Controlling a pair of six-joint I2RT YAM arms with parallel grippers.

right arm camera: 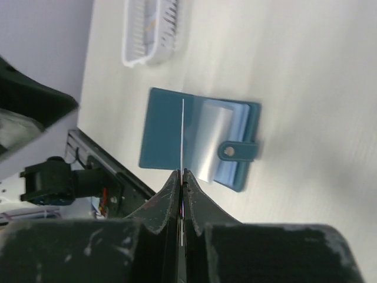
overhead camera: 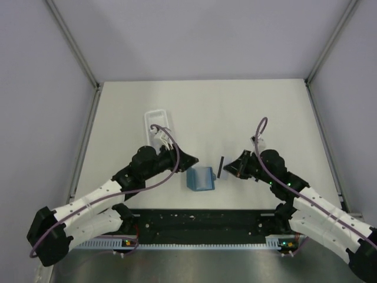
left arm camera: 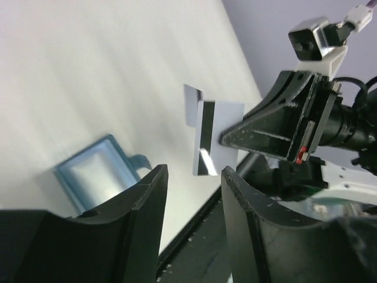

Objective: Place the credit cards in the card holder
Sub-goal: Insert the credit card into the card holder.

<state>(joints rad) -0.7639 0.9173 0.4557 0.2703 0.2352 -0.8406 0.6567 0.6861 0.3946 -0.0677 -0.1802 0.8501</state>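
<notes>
The teal card holder lies opened flat on the table between the two arms, its snap tab to one side. My right gripper is shut on one credit card and holds it on edge above the table, just right of the holder. In the right wrist view the card shows as a thin white line over the card holder, pinched at my right gripper. My left gripper is open and holds nothing; the card and the card holder lie beyond it.
A long white plastic tray lies behind the left arm, also seen as the tray in the right wrist view. The black rail runs along the table's near edge. Grey walls close in the table on three sides.
</notes>
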